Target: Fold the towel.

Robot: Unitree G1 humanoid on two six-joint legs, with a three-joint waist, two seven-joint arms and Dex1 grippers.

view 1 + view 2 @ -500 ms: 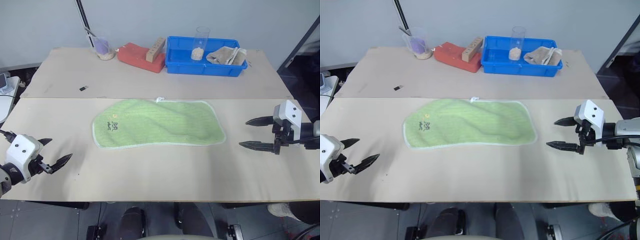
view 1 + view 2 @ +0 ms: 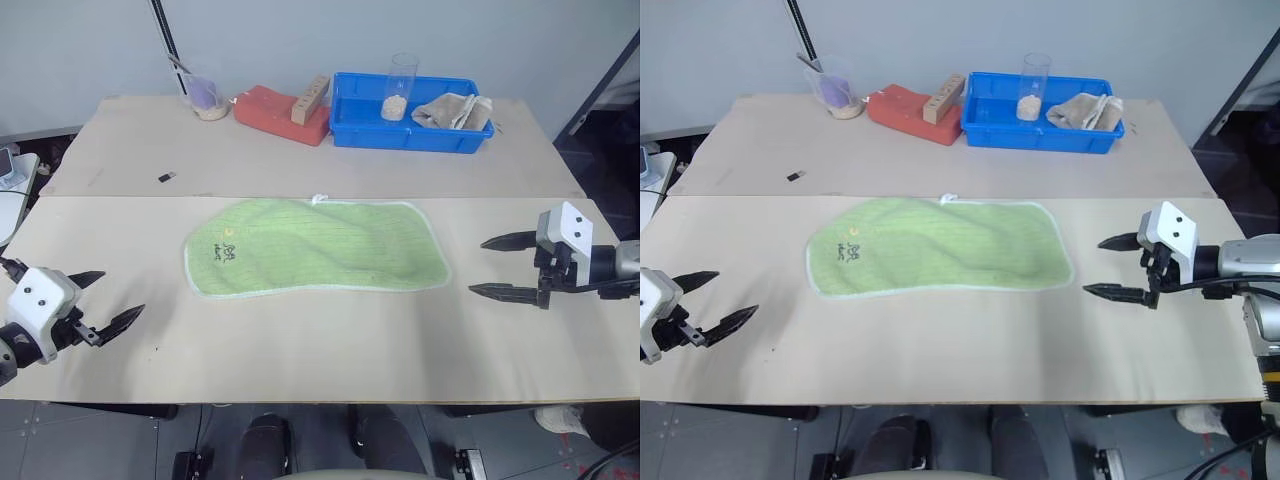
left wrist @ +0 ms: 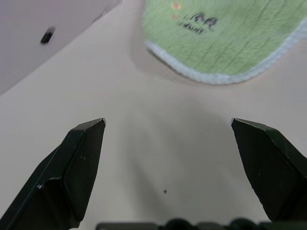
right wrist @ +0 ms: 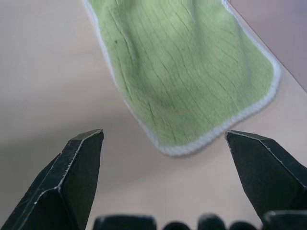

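Where the two pale beige boards of the table (image 2: 300, 360) met, the light green thin towel with white stitched edging (image 2: 318, 247) lay spread flat and unfolded on the nearer board, its far edge close to the seam. A small dark printed mark (image 2: 227, 250) sat near its left end, and a little white loop (image 2: 320, 198) stuck out from the far edge.

Left pincer (image 2: 110, 302) hovered over the bare table, well to the left of the towel, black fingers spread wide, nothing between them. Left wrist view looked toward the towel's marked end.

Right pincer (image 2: 495, 266) hung near the towel's right end, apart from the cloth, fingers likewise wide apart and empty, pointing toward the towel.

On the far board: a blue plastic tray (image 2: 412, 132) holding a clear glass with pale grains (image 2: 401, 88) and a crumpled beige rag (image 2: 454, 110). Just left of the tray, a red spongy block (image 2: 278, 113) with a small wooden block (image 2: 312, 98) resting on it. Further left, a clear cup with purple contents (image 2: 205, 96). A small dark object (image 2: 167, 177) lay alone on the far board.
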